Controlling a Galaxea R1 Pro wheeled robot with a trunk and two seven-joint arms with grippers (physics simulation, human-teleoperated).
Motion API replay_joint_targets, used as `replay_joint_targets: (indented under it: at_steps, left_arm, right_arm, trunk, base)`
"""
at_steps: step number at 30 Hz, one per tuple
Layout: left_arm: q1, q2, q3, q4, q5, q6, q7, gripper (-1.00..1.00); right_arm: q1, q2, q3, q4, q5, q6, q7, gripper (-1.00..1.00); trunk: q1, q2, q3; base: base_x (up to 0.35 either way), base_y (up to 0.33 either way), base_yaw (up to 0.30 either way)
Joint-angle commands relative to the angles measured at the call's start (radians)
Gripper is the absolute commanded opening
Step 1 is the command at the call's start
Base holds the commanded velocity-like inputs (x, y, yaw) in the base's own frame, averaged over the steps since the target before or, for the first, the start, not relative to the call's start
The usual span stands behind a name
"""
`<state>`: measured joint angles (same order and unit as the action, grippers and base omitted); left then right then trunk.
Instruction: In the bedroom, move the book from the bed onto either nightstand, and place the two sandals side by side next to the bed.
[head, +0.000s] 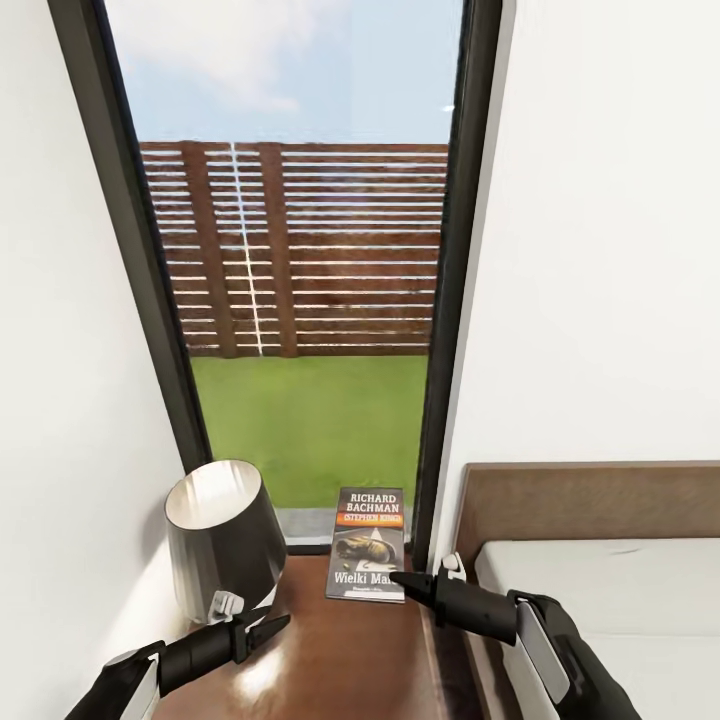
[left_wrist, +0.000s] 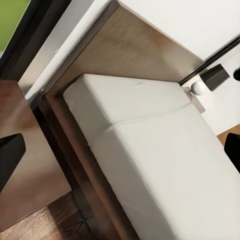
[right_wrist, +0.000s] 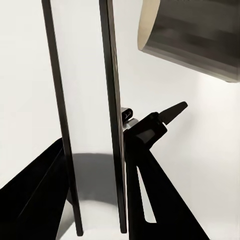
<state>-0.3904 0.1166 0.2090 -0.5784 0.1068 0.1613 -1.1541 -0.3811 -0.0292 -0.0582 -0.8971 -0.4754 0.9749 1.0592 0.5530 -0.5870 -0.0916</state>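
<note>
Now book (head: 367, 545) in right gripper above nightstand (head: 330, 660), long axis toward window (head: 300, 300)

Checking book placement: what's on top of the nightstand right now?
On the nightstand: only a lamp at the left; the book is in the right gripper, held in the air. The lamp's base is hidden behind its shade and the left gripper.

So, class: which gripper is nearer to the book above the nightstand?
Right. The right gripper has its tip at the book's lower right corner; the left gripper sits further off, beside the lamp.
</note>
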Motion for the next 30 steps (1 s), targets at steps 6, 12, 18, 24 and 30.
replay_joint_targets:
  at_steps: [6,12,18,24,30]
  left_arm:
    - [-0.001,0.000,0.001,0.000,0.004,0.011,-0.004,1.00]
    - [-0.001,0.000,0.001,0.000,0.004,0.011,-0.004,1.00]
    - [-0.001,0.000,0.001,0.000,0.004,0.011,-0.004,1.00]
    - [-0.001,0.000,0.001,0.000,0.004,0.011,-0.004,1.00]
    - [-0.001,0.000,0.001,0.000,0.004,0.011,-0.004,1.00]
  right_arm:
    - [-0.001,0.001,0.000,0.107,0.003,0.004,0.002,-1.00]
    - [-0.001,0.001,0.000,0.180,0.003,0.004,-0.015,-1.00]
    - [-0.001,0.002,0.000,0.186,0.003,0.003,-0.103,-1.00]
    - [-0.001,0.003,0.000,0.184,0.003,0.003,-0.122,-1.00]
    - [-0.001,0.003,0.000,0.184,0.003,0.003,-0.123,-1.00]
  trunk:
    - [0.020,-0.037,-0.018]
    - [0.020,-0.037,-0.018]
    - [0.020,-0.037,-0.018]
    - [0.020,-0.037,-0.018]
    - [0.043,-0.079,-0.036]
  base:
    - [0.000,0.000,0.000]
    - [0.000,0.000,0.000]
    - [0.000,0.000,0.000]
    - [0.000,0.000,0.000]
    - [0.000,0.000,0.000]
